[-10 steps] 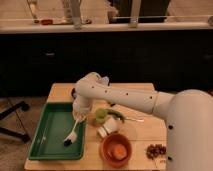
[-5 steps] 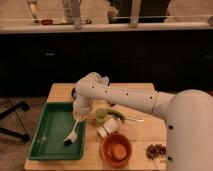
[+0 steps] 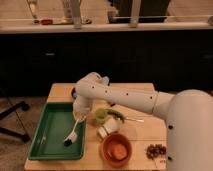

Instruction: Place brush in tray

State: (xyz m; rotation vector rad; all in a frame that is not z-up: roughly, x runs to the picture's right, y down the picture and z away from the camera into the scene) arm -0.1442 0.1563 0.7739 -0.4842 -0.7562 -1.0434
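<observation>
Honestly, not much has changed over the last second. The hand [image 3: 80,119] hangs over the right side of the tray [image 3: 50,127], in the same spot as in both earlier frames, and the arm hasn't shifted in any way we can spot. The brush [image 3: 73,134] matches too: its dark bristle head is down on the green floor near the tray's front right, and the white handle slants up towards the hand. We read that as the brush's head being in the tray already, but whether the placing itself is done is left open. What we can't tell is whether the hand has hold of the handle's top end or has let go, because it sits right at the handle. The orange bowl [image 3: 116,150] on the surface [image 3: 142,135] sits where it was as well.
</observation>
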